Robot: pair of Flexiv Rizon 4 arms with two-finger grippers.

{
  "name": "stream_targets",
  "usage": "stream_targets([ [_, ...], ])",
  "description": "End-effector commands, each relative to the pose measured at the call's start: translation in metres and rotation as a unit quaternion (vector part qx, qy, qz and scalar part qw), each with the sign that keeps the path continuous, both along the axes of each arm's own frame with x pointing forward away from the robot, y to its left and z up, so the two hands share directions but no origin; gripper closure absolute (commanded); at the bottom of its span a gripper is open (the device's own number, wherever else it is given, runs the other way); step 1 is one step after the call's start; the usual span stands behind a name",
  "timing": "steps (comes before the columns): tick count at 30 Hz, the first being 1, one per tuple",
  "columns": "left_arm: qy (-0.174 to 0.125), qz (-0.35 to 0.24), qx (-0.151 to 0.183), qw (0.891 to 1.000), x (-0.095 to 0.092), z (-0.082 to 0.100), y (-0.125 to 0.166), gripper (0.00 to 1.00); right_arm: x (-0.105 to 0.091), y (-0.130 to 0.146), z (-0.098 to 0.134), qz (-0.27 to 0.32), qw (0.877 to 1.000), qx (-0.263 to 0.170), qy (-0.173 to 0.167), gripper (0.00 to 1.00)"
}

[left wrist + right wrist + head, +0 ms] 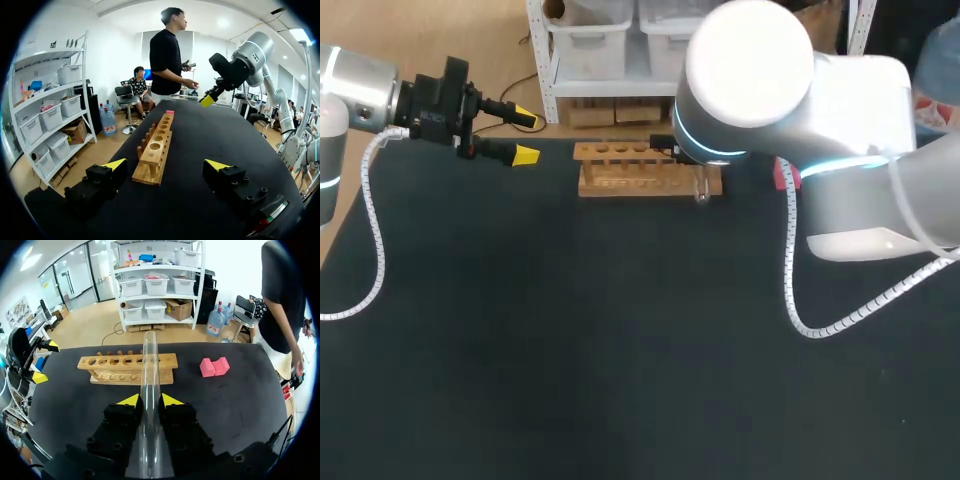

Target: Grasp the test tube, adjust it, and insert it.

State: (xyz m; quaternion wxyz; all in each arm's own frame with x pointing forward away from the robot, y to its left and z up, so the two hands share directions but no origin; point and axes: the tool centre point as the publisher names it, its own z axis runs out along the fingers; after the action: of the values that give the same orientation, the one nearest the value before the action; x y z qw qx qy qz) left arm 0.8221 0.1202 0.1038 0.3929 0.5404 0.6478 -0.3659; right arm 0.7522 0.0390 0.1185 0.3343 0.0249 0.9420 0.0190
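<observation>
A clear glass test tube (148,385) lies between the yellow-tipped fingers of my right gripper (148,400), which is shut on it; the tube points out towards the rack. The wooden test tube rack (645,172) (127,368) with a row of holes stands at the table's far edge, ahead of the tube. In the head view my right arm hides its own gripper above the rack's right end. My left gripper (525,138) (166,165) hangs open and empty left of the rack (155,150), looking along its length.
A pink block (214,366) (785,177) lies on the black table to the right of the rack. My left gripper (41,361) shows beside the rack's far end in the right wrist view.
</observation>
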Motion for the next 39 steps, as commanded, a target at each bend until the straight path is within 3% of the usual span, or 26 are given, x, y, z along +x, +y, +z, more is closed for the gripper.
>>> stream_targets([
  [1,0.000,-0.001,0.000,1.000,0.001,0.000,0.000,0.00,0.011,0.005,-0.011,0.001,1.000,0.001,-0.003,1.00],
  [20,0.000,-0.001,0.000,1.000,0.001,0.000,0.000,0.00,0.050,0.015,-0.038,0.007,1.000,0.003,0.001,1.00],
  [39,0.000,-0.001,0.000,1.000,0.001,0.000,0.000,0.00,0.063,0.018,-0.058,0.005,1.000,0.010,0.019,1.00],
])
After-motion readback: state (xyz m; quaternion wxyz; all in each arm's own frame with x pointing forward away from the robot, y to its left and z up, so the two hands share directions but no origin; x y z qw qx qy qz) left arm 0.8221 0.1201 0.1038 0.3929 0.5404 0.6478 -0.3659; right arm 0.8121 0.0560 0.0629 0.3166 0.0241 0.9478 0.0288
